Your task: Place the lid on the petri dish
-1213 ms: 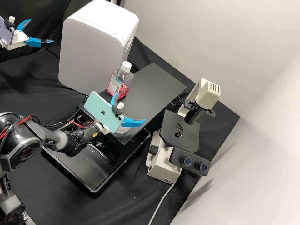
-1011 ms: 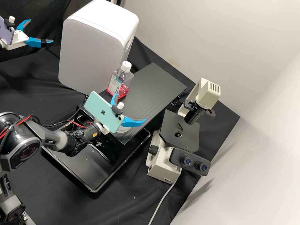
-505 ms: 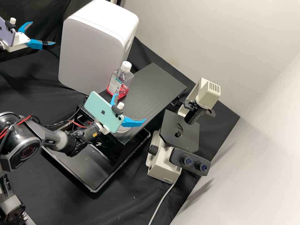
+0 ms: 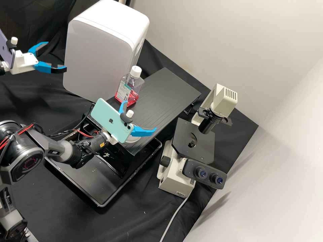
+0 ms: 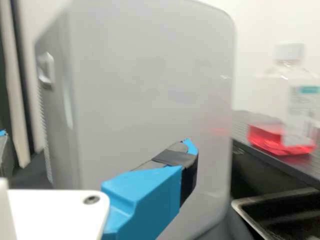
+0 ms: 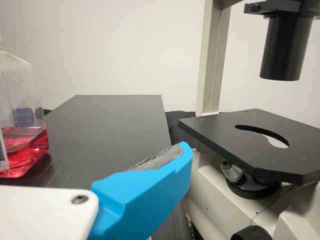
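High view: the right gripper (image 4: 140,116) hangs spread wide over the near end of the black platform (image 4: 168,90); the left gripper (image 4: 55,56), also wide, hovers left of the white box (image 4: 104,47).

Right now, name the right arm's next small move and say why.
Probably lower the right gripper onto the pale round piece just below it and close: its fingers stand open, holding nothing. Whether that piece is lid or dish, I cannot tell.
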You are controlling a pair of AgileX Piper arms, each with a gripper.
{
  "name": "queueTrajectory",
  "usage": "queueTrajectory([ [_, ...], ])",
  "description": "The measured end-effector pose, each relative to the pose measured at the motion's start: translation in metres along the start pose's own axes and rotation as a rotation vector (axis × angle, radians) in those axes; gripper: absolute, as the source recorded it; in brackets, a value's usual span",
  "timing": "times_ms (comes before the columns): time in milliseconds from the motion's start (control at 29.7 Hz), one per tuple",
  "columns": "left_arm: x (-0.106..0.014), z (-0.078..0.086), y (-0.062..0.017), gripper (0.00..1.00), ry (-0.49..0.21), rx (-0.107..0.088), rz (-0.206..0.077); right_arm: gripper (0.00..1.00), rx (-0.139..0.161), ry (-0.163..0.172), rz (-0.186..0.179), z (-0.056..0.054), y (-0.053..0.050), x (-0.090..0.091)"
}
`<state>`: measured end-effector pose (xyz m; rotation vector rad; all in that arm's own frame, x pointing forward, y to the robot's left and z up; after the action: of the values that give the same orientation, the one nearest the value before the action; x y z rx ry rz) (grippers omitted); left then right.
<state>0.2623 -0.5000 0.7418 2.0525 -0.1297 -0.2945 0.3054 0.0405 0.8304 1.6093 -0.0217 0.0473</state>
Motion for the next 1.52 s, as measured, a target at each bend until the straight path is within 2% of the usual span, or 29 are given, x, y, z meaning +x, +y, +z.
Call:
queueTrajectory([
  [101, -0.007, 0.006, -0.0087, 1.0, -0.03, -0.024, -0.042, 1.0, 0.0, 0.0, 0.0, 0.0, 0.0, 0.0],
  [202, -0.013, 0.011, -0.0142, 1.0, -0.061, -0.037, -0.071, 1.0, 0.0, 0.0, 0.0, 0.0, 0.0, 0.0],
  [606, -0.029, 0.03, -0.0333, 1.0, -0.137, -0.034, -0.164, 1.0, 0.0, -0.001, -0.001, 0.0, 0.0, 0.0],
  [707, -0.034, 0.037, -0.039, 1.0, -0.171, -0.028, -0.192, 1.0, 0.0, -0.001, -0.001, 0.0, 0.0, 0.0],
  [910, -0.043, 0.055, -0.0577, 1.0, -0.25, -0.01, -0.272, 1.0, 0.0, -0.001, -0.001, 0.0, 0.0, 0.0],
  [1011, -0.049, 0.065, -0.0663, 1.0, -0.292, 0.01, -0.305, 1.0, 0.0, -0.001, -0.001, 0.0, 0.0, 0.0],
  [1078, -0.052, 0.07, -0.07, 1.0, -0.317, 0.035, -0.319, 1.0, 0.0, -0.001, -0.001, 0.0, 0.0, 0.0],
  [1179, -0.058, 0.074, -0.0733, 1.0, -0.343, 0.057, -0.337, 1.0, 0.0, -0.001, -0.001, 0.0, 0.0, 0.0],
  [1314, -0.065, 0.077, -0.076, 1.0, -0.367, 0.07, -0.352, 1.0, 0.0, -0.001, -0.001, 0.0, 0.0, 0.0],
  [1415, -0.07, 0.076, -0.077, 1.0, -0.371, 0.075, -0.365, 1.0, 0.0, -0.001, -0.001, 0.0, 0.0, 0.0],
  [1516, -0.074, 0.075, -0.0755, 1.0, -0.375, 0.075, -0.366, 1.0, 0.0, -0.001, -0.001, 0.0, 0.0, 0.0],
])
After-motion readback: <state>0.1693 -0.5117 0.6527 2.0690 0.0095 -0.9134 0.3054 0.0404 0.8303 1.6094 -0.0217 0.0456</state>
